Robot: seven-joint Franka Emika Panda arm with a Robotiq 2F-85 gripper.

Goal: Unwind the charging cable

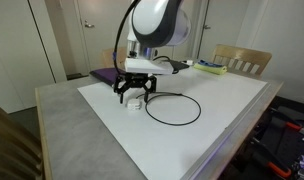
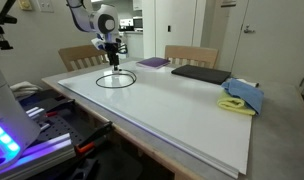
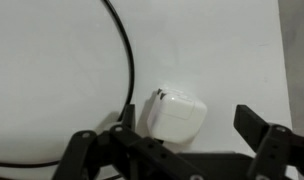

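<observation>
The charging cable (image 1: pixel 174 109) lies on the white tabletop as a thin black cord in a loose loop; it also shows in an exterior view (image 2: pixel 117 79). Its white plug block (image 3: pixel 172 115) lies flat on the table at the loop's end (image 1: pixel 137 104). My gripper (image 3: pixel 189 122) hangs just above the plug block, open, with the block between the fingers and closer to the left finger. Both exterior views show the gripper (image 1: pixel 135 92) low over the table (image 2: pixel 114 57). The cord (image 3: pixel 122 55) curves away from the block. The tiny connector is not visible.
A purple book (image 2: pixel 152 63), a dark flat pad (image 2: pixel 200 73) and a blue and yellow cloth (image 2: pixel 242 97) lie along the far side of the white tabletop (image 2: pixel 182 115). Wooden chairs (image 1: pixel 242 60) stand behind the table.
</observation>
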